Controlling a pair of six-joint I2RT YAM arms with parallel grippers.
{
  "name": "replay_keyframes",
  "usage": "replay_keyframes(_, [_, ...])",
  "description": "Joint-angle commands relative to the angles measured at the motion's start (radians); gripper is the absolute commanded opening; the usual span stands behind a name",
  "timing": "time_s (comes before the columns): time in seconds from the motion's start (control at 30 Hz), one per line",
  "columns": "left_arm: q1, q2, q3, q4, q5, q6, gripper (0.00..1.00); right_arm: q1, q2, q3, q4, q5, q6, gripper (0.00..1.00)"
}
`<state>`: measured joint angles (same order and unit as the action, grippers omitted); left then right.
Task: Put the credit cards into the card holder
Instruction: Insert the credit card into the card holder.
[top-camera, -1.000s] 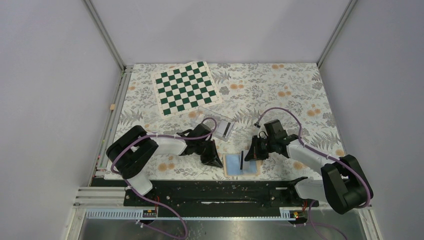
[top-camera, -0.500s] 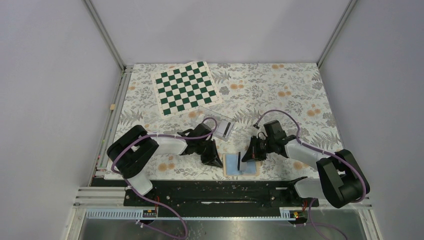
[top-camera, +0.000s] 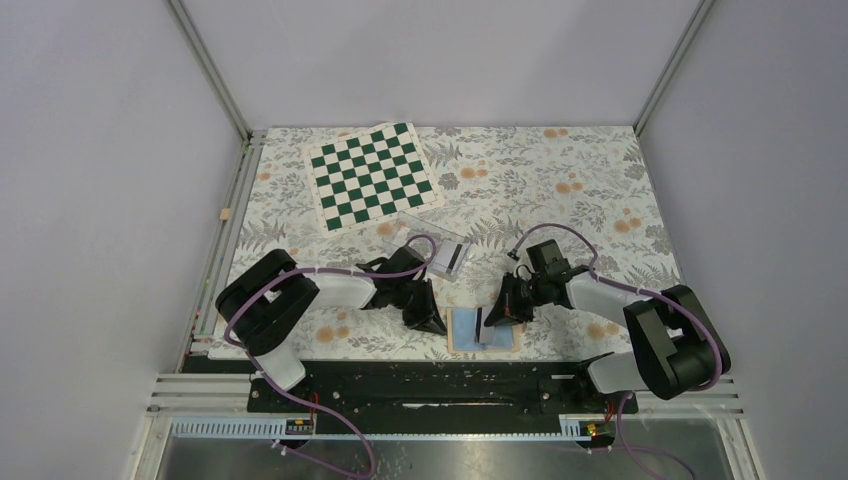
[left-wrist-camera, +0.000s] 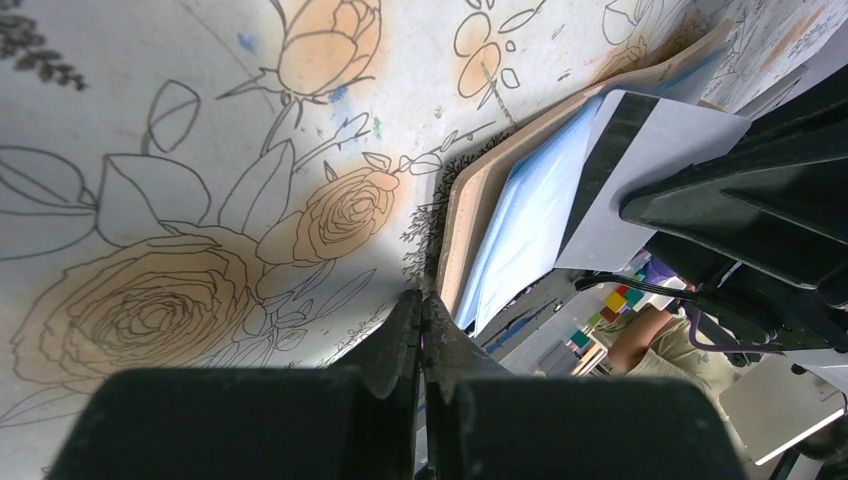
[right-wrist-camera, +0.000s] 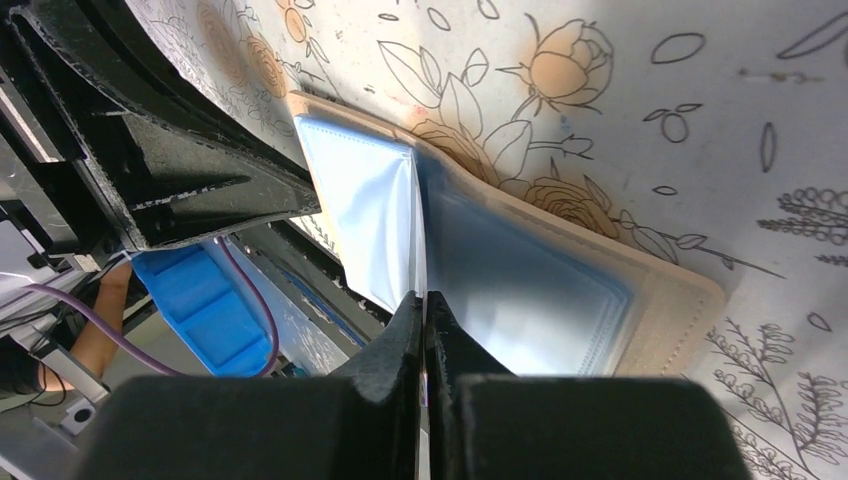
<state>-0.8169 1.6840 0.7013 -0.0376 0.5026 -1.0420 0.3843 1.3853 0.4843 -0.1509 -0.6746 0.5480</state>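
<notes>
The card holder (top-camera: 470, 338) lies open near the front edge, tan with a light-blue inside. It also shows in the left wrist view (left-wrist-camera: 520, 205) and the right wrist view (right-wrist-camera: 560, 290). My right gripper (top-camera: 497, 312) is shut on a credit card (top-camera: 487, 328), held on edge with its far edge down on the holder's middle. That card shows a dark stripe in the left wrist view (left-wrist-camera: 655, 150) and is edge-on in the right wrist view (right-wrist-camera: 421, 250). My left gripper (top-camera: 432, 322) is shut and empty, its tip (left-wrist-camera: 422, 300) on the table at the holder's left edge.
A clear plastic box (top-camera: 437, 250) lies behind the left gripper. A green and white chessboard mat (top-camera: 372, 175) lies at the back left. The black base rail (top-camera: 440, 385) runs just in front of the card holder.
My right gripper has barely moved, still holding the card at the open card holder. The left gripper has not moved.
</notes>
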Motion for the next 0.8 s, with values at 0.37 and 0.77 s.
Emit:
replay_keyframes(0.37, [-0.014,0.060,0.008,-0.089,-0.092,0.050,0.00,-0.034,-0.026,0.049,-0.028,0.073,-0.056,0.00])
replay_keyframes(0.77, [-0.016,0.070,0.014,-0.093,-0.090,0.056,0.00,-0.067,0.031,0.030,0.108,-0.038,-0.014,0.00])
